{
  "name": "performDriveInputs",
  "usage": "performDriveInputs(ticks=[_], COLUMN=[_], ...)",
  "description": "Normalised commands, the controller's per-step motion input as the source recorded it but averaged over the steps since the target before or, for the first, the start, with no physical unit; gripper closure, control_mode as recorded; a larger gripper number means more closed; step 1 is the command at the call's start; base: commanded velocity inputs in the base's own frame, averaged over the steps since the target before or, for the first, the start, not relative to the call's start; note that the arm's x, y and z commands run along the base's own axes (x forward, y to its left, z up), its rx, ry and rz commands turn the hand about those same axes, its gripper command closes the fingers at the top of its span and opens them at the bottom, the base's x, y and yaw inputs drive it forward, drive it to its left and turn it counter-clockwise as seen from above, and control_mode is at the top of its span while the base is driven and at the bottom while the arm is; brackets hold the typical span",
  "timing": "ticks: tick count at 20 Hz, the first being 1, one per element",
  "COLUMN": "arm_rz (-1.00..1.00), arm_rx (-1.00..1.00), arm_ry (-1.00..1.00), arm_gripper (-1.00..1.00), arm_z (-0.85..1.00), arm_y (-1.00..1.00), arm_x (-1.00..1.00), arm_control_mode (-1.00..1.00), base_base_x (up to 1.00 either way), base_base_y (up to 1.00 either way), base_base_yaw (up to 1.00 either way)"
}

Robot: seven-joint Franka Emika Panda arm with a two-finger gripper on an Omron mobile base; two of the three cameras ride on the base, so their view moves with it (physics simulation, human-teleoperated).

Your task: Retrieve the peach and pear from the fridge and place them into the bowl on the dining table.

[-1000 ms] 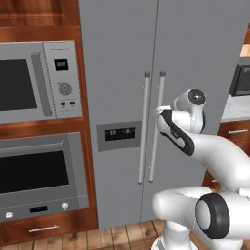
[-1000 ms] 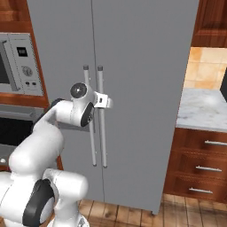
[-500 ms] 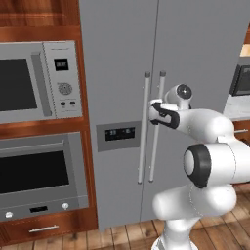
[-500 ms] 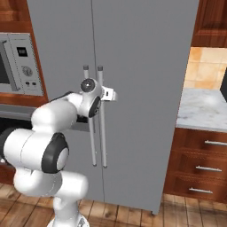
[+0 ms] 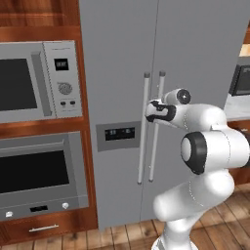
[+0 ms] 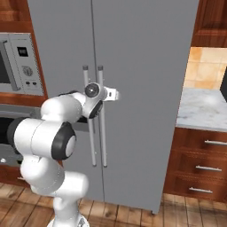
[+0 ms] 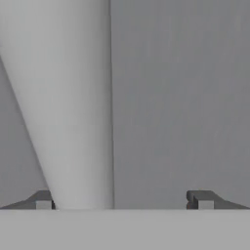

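A: Any writing legible?
B: None; panel (image 5: 118,132) on the fridge (image 5: 195,49) is too small to read.
A: Gripper (image 7: 124,199)?
B: Fingers spread wide, right handle (image 7: 73,107) between them, near one fingertip (image 7: 45,200). Doors closed.

fridge (image 5: 195,58): I'm facing it at 12 o'clock, doors shut.
handles (image 5: 143,127): standing side by side along the door seam.
gripper (image 5: 150,111): jaws spread, sitting at the handles.
microwave (image 5: 36,80): at 9 o'clock, above the oven (image 5: 41,173).
counter (image 6: 201,111): at 3 o'clock, over the drawers (image 6: 197,166).
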Motion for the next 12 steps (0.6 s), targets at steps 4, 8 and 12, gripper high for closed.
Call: performDriveInputs(ticks=[4, 8, 12], arm_rz=[0.0, -0.03, -0.03], arm_rx=[0.0, 0.0, 0.0], arm_ry=[0.06, 0.12, 0.17], arm_gripper=[1.0, 1.0, 1.0], arm_z=[0.01, 0.15, 0.12], arm_y=[0.0, -0.49, -0.49], arm_x=[0.15, -1.0, -0.97], arm_control_mode=[-1.0, -1.0, -1.0], base_base_x=[0.0, 0.0, 0.0], base_base_y=[0.0, 0.0, 0.0], base_base_yaw=[0.0, 0.0, 0.0])
